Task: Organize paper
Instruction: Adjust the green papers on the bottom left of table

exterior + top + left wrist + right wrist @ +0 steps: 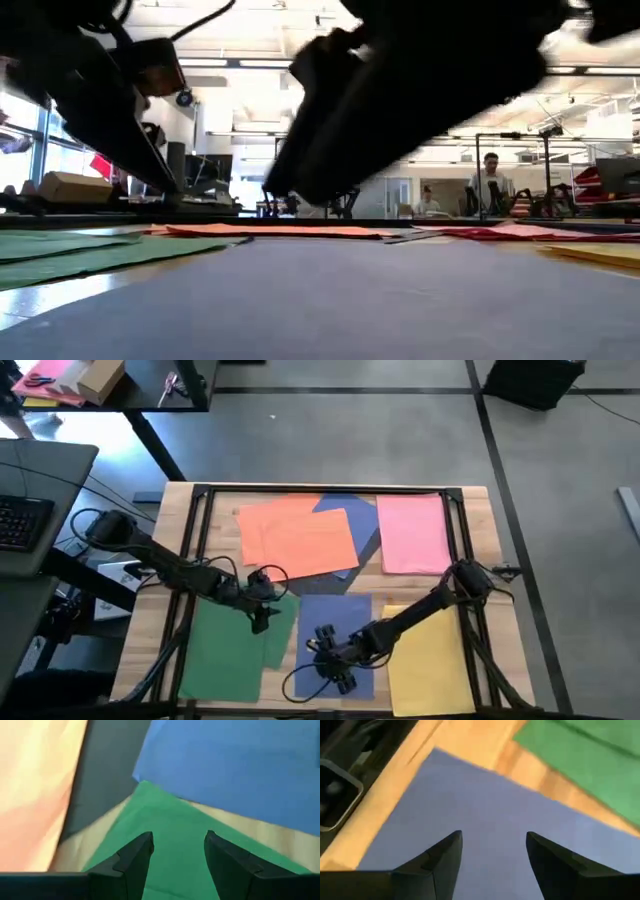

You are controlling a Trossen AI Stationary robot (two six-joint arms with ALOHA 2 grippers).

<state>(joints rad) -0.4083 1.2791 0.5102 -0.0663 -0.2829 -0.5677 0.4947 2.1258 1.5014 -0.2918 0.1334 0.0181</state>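
Observation:
Sheets of coloured paper lie flat on the wooden table. Green paper is near left, blue paper near middle and yellow paper near right. Orange paper lies at the far side over a dark grey sheet, with pink paper to its right. My left gripper stands open over the green sheet's far right corner. My right gripper stands open over the blue sheet, near the table's front edge.
A dark metal frame runs round the table top. Bare wood shows along the right side and between the sheets. A desk with a keyboard stands left of the table. People are in the room far behind.

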